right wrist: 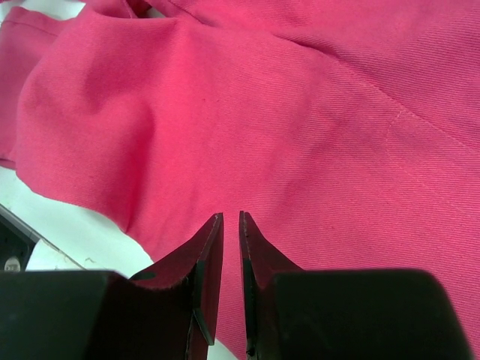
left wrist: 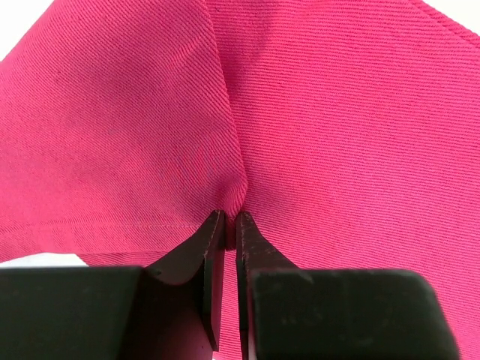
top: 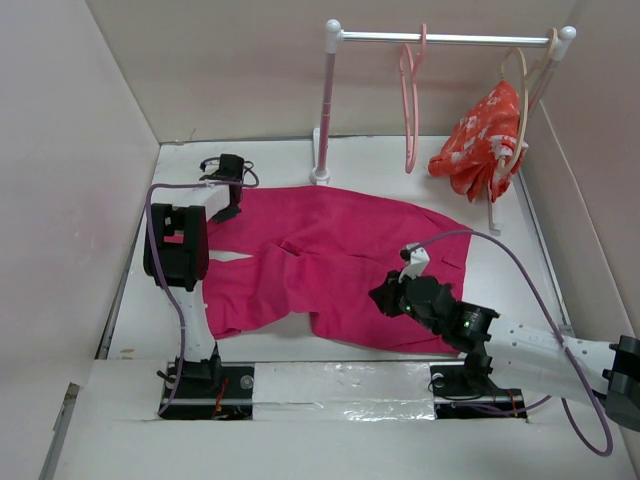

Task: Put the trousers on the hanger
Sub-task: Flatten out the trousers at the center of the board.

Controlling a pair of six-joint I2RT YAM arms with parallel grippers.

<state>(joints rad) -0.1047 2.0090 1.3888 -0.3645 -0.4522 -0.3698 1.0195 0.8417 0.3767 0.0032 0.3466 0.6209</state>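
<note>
One rail; on it, one salmon-pink hanger, one beige hanger, one floral garment; below it, one pair of trousers.

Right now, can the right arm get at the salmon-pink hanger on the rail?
Probably yes. The right gripper sits low over the trousers, and the salmon-pink hanger hangs bare on the rail, apart from the floral garment. A far stretch, though.

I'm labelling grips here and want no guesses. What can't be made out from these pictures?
1. Right gripper: right wrist view, its own fingers hide whether the trousers are pinched.
2. Left gripper: top view, its own wrist body covers the fingertips.
3. Hanger: top view only, too small to show how its hook sits on the rail.
</note>
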